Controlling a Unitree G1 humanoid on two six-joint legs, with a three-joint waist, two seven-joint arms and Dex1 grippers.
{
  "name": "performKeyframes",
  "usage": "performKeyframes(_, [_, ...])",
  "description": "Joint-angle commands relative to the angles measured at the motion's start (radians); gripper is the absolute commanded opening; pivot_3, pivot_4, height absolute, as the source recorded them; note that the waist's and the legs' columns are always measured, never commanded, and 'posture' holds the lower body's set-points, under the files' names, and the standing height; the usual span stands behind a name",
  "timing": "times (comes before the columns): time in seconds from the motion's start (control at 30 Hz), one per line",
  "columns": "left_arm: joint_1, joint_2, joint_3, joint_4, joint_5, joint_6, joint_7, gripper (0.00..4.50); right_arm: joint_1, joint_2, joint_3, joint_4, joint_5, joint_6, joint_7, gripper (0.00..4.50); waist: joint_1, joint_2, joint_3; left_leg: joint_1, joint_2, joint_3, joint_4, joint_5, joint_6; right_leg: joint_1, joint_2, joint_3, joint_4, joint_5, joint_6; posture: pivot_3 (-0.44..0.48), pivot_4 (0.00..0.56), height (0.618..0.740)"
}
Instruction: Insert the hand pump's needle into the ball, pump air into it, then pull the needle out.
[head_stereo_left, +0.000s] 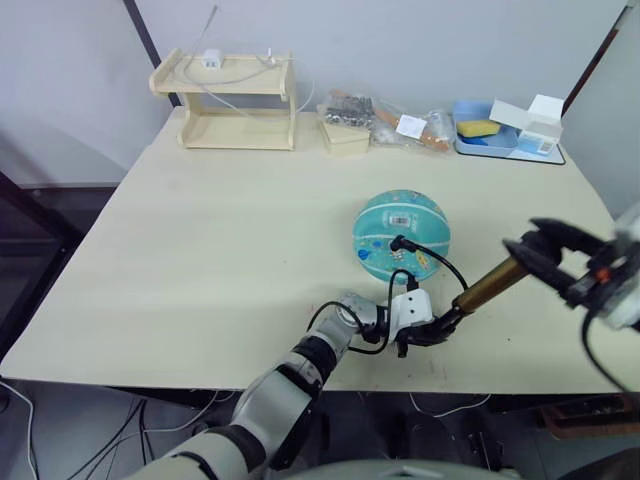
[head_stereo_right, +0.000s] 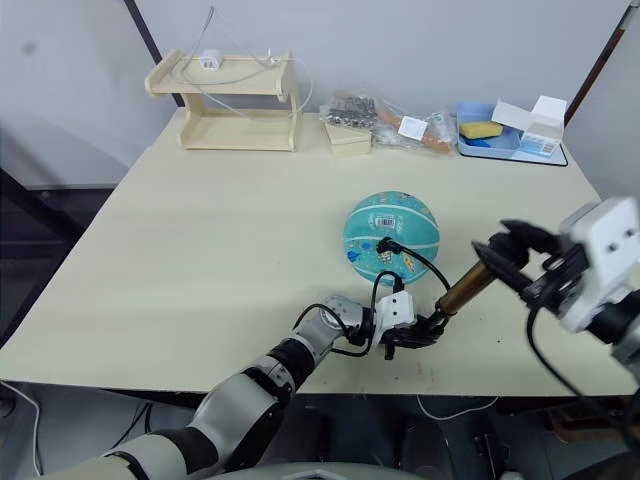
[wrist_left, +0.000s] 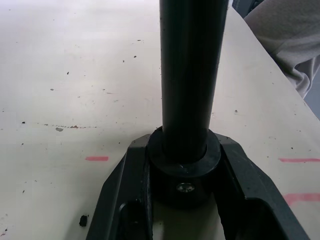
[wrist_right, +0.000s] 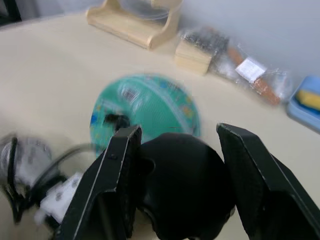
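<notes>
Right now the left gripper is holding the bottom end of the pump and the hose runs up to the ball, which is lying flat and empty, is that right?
Not quite. The ball is round and full, not flat; the left eye view shows it. The rest holds: the left gripper clamps the bottom end of the pump, and the hose runs up to the ball.

the left hand (wrist_left: 186, 200) has its two black fingers (wrist_left: 122, 195) closed on the black end cap of the pump (wrist_left: 189, 80), whose dark cylinder runs up the frame's centre. pale counter (wrist_left: 75, 75) lies behind, with red marks at lower left and right.
</notes>
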Motion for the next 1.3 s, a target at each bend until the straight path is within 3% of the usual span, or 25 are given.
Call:
performKeyframes(0.03, [0.036, 0.023, -0.014, 0.064, 0.029, 0.066, 0.007, 1.09, 0.072, 0.06, 0.344, 0.104, -0.236, -0.056, 0.064, 1.92, 0.0, -0.003, -0.006, 0.001, 0.001, 0.0, 0.0, 0.0, 0.0, 0.0, 0.001, 0.0, 0.0, 0.0, 0.0, 0.0, 0.15, 0.74])
performKeyframes(0.2, [0.04, 0.025, -0.014, 0.058, 0.026, 0.07, 0.008, 1.09, 0.068, 0.168, 0.556, 0.242, -0.437, -0.197, 0.116, 1.92, -0.001, -0.003, -0.009, 0.014, 0.008, -0.002, -0.001, -0.001, -0.002, 0.011, 0.005, 0.0, 0.0, -0.002, -0.003, 0.0, 0.15, 0.74])
performKeyframes(0.37, [0.038, 0.027, -0.015, 0.063, 0.029, 0.069, 0.012, 1.09, 0.041, 0.175, 0.498, 0.224, -0.459, -0.209, 0.142, 1.92, -0.003, -0.003, -0.016, 0.017, 0.01, -0.002, -0.006, -0.001, -0.001, 0.012, 0.009, 0.0, 0.0, -0.003, -0.006, 0.0, 0.15, 0.74])
performKeyframes(0.57, [0.036, 0.028, -0.018, 0.074, 0.033, 0.064, 0.014, 1.09, 0.003, 0.094, 0.235, 0.051, -0.278, -0.107, 0.145, 1.92, 0.003, 0.005, -0.008, 0.015, 0.008, -0.002, -0.006, -0.001, -0.001, 0.011, 0.006, 0.001, -0.001, -0.003, -0.006, 0.0, 0.15, 0.74])
performKeyframes(0.67, [0.037, 0.024, -0.021, 0.084, 0.037, 0.059, 0.013, 1.09, -0.073, -0.014, -0.044, -0.029, 0.023, -0.015, 0.101, 1.92, 0.006, 0.011, -0.001, 0.011, 0.005, -0.001, -0.005, 0.0, -0.001, 0.009, 0.004, 0.001, -0.002, -0.003, -0.006, 0.0, 0.15, 0.74])
performKeyframes(0.73, [0.037, 0.021, -0.023, 0.09, 0.038, 0.055, 0.014, 1.09, -0.103, -0.091, -0.198, -0.033, 0.198, 0.024, 0.069, 1.92, 0.006, 0.02, 0.008, 0.008, 0.004, 0.0, -0.004, 0.0, -0.001, 0.007, 0.002, 0.002, -0.002, -0.001, -0.009, 0.0, 0.15, 0.74])
performKeyframes(0.93, [0.037, 0.017, -0.026, 0.107, 0.04, 0.046, 0.019, 1.09, -0.162, -0.283, -0.544, 0.076, 0.551, 0.157, -0.005, 1.92, 0.01, 0.016, 0.014, -0.005, -0.005, 0.002, -0.003, 0.0, 0.0, -0.002, -0.004, 0.0, 0.0, 0.002, -0.006, 0.0, 0.15, 0.74])
performKeyframes(1.0, [0.038, 0.018, -0.027, 0.11, 0.041, 0.044, 0.021, 1.09, -0.163, -0.314, -0.594, 0.096, 0.591, 0.203, -0.014, 1.92, 0.009, 0.015, 0.015, -0.005, -0.005, 0.002, -0.002, 0.0, 0.0, -0.002, -0.004, 0.0, 0.0, 0.002, -0.006, 0.0, 0.15, 0.74])
performKeyframes(1.17, [0.038, 0.016, -0.029, 0.117, 0.041, 0.041, 0.026, 1.09, -0.091, -0.245, -0.465, 0.023, 0.488, 0.227, -0.003, 1.92, 0.009, 0.011, 0.015, -0.005, -0.005, 0.002, -0.001, 0.0, 0.0, -0.002, -0.004, 0.0, 0.0, 0.002, -0.006, 0.0, 0.15, 0.74])
performKeyframes(1.3, [0.036, 0.017, -0.03, 0.116, 0.038, 0.041, 0.027, 1.09, 0.034, -0.112, -0.17, 0.003, 0.194, 0.15, 0.053, 1.92, 0.002, 0.001, 0.005, -0.002, -0.005, 0.001, -0.001, 0.0, 0.0, 0.0, -0.004, 0.0, 0.001, 0.0, -0.002, 0.0, 0.15, 0.74])
